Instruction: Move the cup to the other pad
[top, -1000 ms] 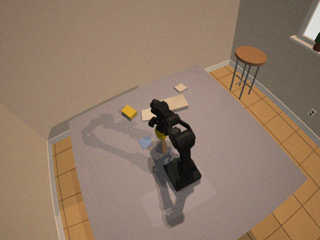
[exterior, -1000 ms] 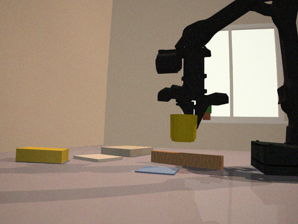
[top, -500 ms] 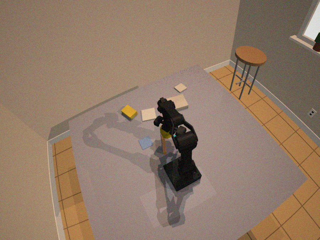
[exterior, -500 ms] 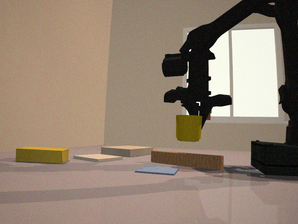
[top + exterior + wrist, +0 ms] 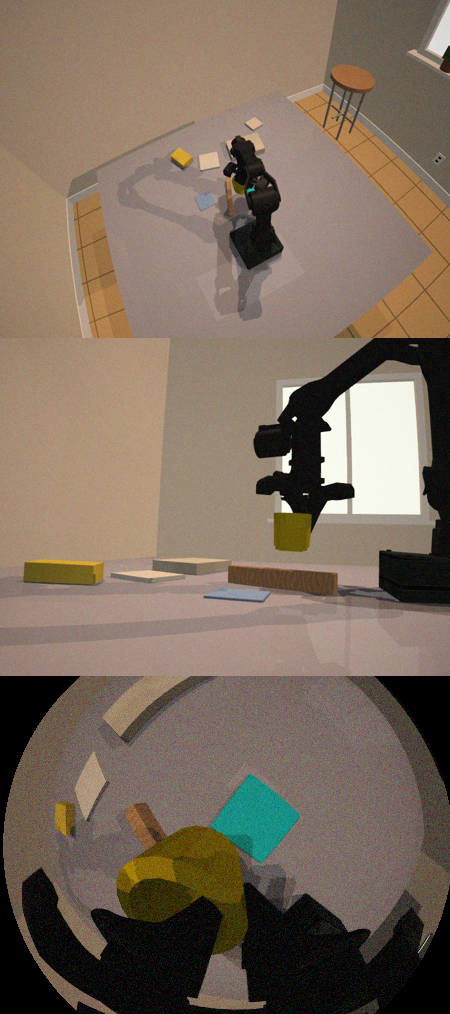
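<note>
The yellow cup [image 5: 239, 187] [image 5: 292, 532] [image 5: 210, 858] hangs upright above the table. My gripper [image 5: 308, 517] [image 5: 234, 887] is shut on its wall, one finger inside and one outside. The teal pad [image 5: 251, 189] [image 5: 257, 818] lies flat and bare, just beyond the cup in the wrist view, a shadow on its near edge; the arm hides most of it in the top view. The blue pad [image 5: 205, 201] [image 5: 238, 594] lies bare on the other side of the wooden bar. Inside the cup only dark olive shows; the marbles are hidden.
The low wooden bar [image 5: 229, 198] [image 5: 283, 579] [image 5: 145, 823] stands between the pads. Farther back are a yellow block [image 5: 181, 156] [image 5: 58, 572] [image 5: 64, 818], a flat cream tile [image 5: 209, 161] [image 5: 147, 575] [image 5: 91, 786], a thicker beige slab [image 5: 256, 142] [image 5: 174, 567] [image 5: 145, 708] and a small tile [image 5: 253, 123].
</note>
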### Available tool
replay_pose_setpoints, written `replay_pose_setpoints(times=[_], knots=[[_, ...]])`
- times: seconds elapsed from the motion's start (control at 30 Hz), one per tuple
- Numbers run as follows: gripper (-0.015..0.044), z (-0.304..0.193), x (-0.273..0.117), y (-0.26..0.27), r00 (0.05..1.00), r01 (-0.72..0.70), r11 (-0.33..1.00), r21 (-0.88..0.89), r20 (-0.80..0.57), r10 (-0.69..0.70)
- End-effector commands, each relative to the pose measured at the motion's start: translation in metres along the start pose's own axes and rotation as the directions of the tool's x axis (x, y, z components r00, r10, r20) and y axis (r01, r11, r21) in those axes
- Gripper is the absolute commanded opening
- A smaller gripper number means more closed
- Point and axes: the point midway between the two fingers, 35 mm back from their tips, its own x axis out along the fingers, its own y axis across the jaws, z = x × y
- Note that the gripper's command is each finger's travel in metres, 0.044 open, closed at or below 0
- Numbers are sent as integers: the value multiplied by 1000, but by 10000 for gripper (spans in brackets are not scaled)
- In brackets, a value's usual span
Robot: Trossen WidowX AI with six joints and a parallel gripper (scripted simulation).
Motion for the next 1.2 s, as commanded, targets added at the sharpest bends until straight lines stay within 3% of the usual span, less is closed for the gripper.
replay_pose_setpoints(times=[0.0,1.17], knots=[[0,4,0,-7,1000,5,1000,-3,2,-5],[0,33,10,-49,1000,10,1000,-3,5,-10]])
